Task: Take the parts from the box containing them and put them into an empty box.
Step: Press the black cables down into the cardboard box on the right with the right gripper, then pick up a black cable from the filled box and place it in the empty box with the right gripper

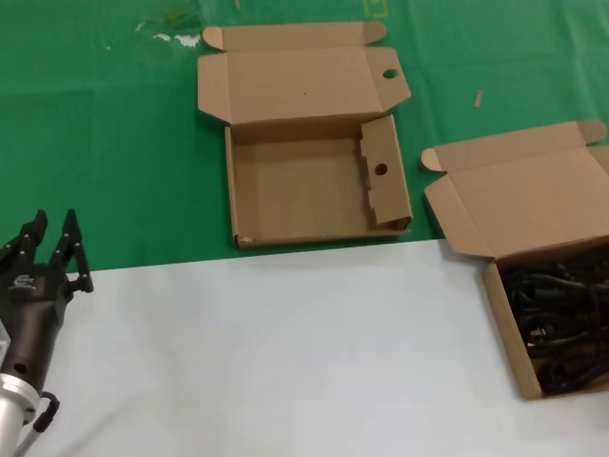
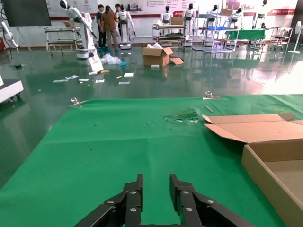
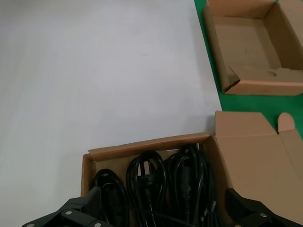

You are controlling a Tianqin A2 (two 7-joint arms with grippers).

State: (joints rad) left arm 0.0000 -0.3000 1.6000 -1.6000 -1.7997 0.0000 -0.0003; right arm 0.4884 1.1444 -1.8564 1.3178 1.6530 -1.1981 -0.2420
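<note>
The parts [image 1: 561,324], black coiled power cords, lie in the box containing them [image 1: 504,328] at the right edge, its plain lid [image 1: 533,200] folded back. In the right wrist view my right gripper [image 3: 165,218] hangs open just above the cords [image 3: 165,184], its fingers spread to either side of the box [image 3: 142,146]. It is out of the head view. The empty box [image 1: 314,195] with round-holed flaps sits at the centre back; it also shows as the empty box [image 3: 241,42]. My left gripper [image 1: 55,228] hangs nearly closed at the lower left, holding nothing.
Both boxes sit where the green cloth [image 1: 114,171] meets the white surface [image 1: 285,352]. In the left wrist view my left gripper [image 2: 156,187] points across the green cloth, with the empty box's wall [image 2: 265,177] off to one side.
</note>
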